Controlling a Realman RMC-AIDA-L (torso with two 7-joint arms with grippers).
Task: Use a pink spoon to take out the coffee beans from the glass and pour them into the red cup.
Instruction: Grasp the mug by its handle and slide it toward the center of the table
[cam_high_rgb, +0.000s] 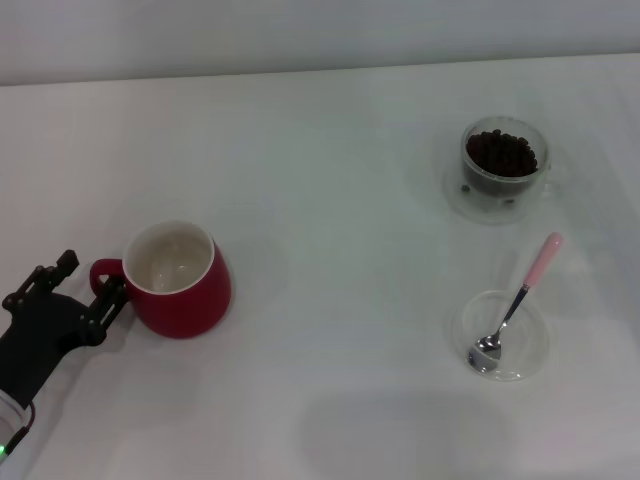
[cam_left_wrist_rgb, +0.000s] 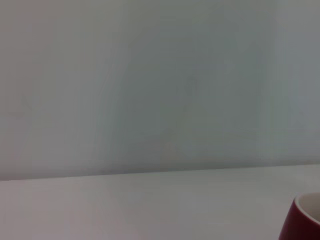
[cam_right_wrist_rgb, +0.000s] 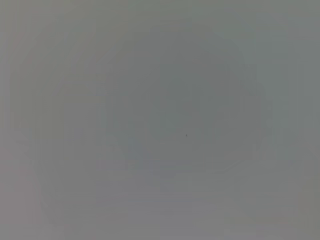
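left claw (cam_high_rgb: 88, 283), black and angular, brackets rounded red cup's (cam_high_rgb: 190, 290) loop handle.

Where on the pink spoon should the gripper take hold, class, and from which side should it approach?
Grip the pink spoon by its pink handle, which sticks out past the rim of the shallow clear dish, leaning toward the glass. The metal bowl lies inside the dish, so it is harder to reach. Coming from above, jaws across the handle's narrow width, looks best. The left gripper is beside the red cup.
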